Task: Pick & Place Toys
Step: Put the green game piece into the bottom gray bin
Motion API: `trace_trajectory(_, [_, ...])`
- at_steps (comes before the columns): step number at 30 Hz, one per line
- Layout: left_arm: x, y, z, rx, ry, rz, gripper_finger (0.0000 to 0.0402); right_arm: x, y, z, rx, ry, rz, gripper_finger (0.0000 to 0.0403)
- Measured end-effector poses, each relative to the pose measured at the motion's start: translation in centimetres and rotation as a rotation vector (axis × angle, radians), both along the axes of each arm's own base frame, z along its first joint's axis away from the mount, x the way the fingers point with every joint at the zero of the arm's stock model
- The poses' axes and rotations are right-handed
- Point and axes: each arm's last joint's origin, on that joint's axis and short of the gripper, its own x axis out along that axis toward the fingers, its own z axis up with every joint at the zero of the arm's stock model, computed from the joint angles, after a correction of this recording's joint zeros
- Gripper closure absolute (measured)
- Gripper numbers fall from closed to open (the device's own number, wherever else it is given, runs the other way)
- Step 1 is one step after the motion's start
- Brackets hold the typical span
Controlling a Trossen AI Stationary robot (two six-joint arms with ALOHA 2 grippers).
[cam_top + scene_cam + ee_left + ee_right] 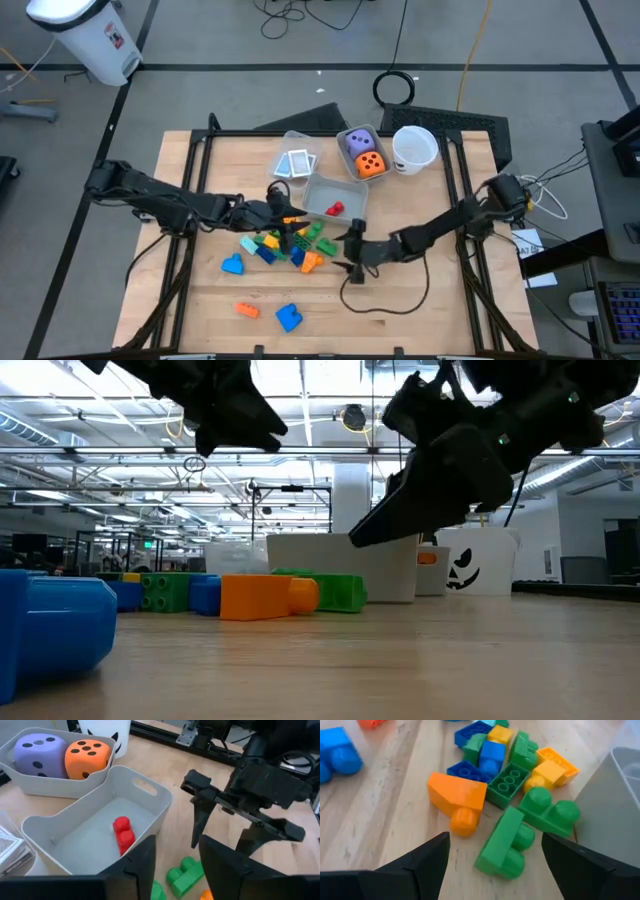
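The surface [210, 320] is made of light wood boards with a black frame [200, 140] around it. It stands on a grey floor [220, 60] marked with dark lines. A white bin [90, 38] sits on the floor near one far corner. Black cables [300, 12] lie in loops on the floor behind the surface, and one cable makes a round ring [395, 88]. A thin yellow cord [475, 45] runs across the floor too. Seen from low down, the room behind is big and open. The ceiling [320, 420] has many metal beams and long bright lights [60, 405]. A wide white pillar [352, 500] stands far back.
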Motion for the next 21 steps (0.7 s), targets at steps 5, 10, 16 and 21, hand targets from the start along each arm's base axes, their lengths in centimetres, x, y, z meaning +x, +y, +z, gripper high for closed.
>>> trace_trajectory(5, [0.5, -0.1, -0.6, 0.001, 0.012, 0.000, 0.0216, 1.7, 0.0, -2.2, 0.033, 0.056, -0.051, 0.0110])
trace_trajectory(10, [0.5, -0.1, -0.8, -0.014, 0.018, 0.006, 0.0203, 2.2, -0.2, -3.0, 0.029, 0.076, -0.059, 0.0110])
trace_trajectory(16, [0.6, -0.2, -0.9, -0.014, 0.019, 0.006, 0.0201, 1.9, -0.6, -3.5, 0.011, 0.131, -0.079, 0.0127])
trace_trajectory(21, [0.6, -0.2, -0.9, -0.014, 0.019, 0.006, 0.0201, 1.8, -0.6, -3.6, 0.023, 0.130, -0.111, 0.0189])
